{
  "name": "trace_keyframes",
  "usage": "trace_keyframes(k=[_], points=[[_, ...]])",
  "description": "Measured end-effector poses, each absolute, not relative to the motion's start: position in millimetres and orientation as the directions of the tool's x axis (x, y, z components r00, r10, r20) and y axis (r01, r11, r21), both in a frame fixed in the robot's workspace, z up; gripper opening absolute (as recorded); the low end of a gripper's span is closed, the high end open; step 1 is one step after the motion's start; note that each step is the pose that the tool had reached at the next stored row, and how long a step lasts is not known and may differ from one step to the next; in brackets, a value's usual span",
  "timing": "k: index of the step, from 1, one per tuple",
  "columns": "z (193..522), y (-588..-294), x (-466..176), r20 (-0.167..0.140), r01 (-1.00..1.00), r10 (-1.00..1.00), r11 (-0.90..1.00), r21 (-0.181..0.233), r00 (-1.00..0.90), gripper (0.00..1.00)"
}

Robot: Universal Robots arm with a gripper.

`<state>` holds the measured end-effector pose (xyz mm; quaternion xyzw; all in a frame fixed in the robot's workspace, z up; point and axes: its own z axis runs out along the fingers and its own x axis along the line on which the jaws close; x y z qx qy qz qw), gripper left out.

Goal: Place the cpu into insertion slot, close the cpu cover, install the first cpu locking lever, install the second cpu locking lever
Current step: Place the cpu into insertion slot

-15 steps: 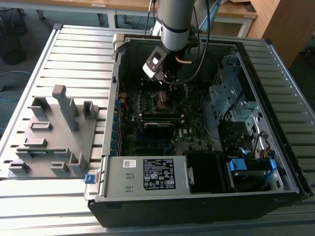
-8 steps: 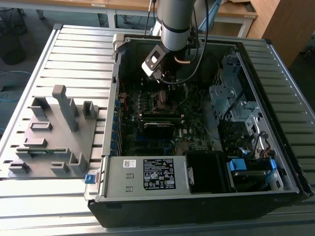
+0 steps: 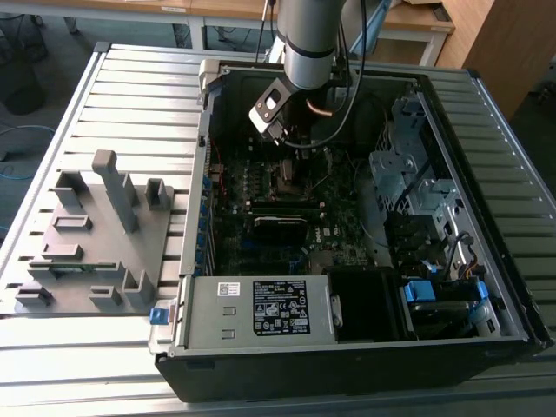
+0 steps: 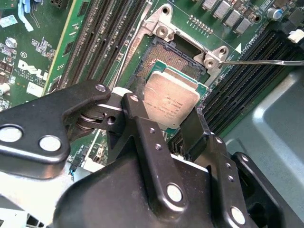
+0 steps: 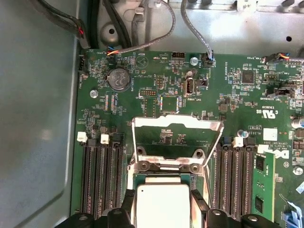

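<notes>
Your computer case lies open on a worktop of grey metal slats. A grey moulded fixture with upright pegs sits just beside the case, on the exterior view's left. Behind the worktop, wooden desks run across the back of the room, and a wooden panel stands at the exterior view's right. Grey floor shows at the far left corner. The arm reaches down from the back into the case, above the green circuit board. A silver power supply box closes off the case's near end.

Your gripper has its black fingers clamped on two opposite edges of the cpu. The chip's dull metal top faces up, and in the second wrist view it looks slightly tilted. It sits only partly over the insertion slot, leaving much of the black socket uncovered. You cannot tell from either wrist view whether it already touches the socket floor.

In the first wrist view the cpu shows between the fingers. Beyond it the cpu cover is swung open on its hinge, a silver frame standing up from the board. A thin wire locking lever sticks out from the socket's corner, unlatched, across the long black memory slots. More of these slots flank the socket on both sides.
</notes>
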<state>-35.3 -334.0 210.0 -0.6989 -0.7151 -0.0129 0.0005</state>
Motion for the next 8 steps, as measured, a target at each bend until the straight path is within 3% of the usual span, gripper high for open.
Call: trace_keyframes(k=[8], points=[[207.6, -333.5, -38.3, 0.018, 1.0, 1.0, 0.022, 0.017, -0.022, 0.54]])
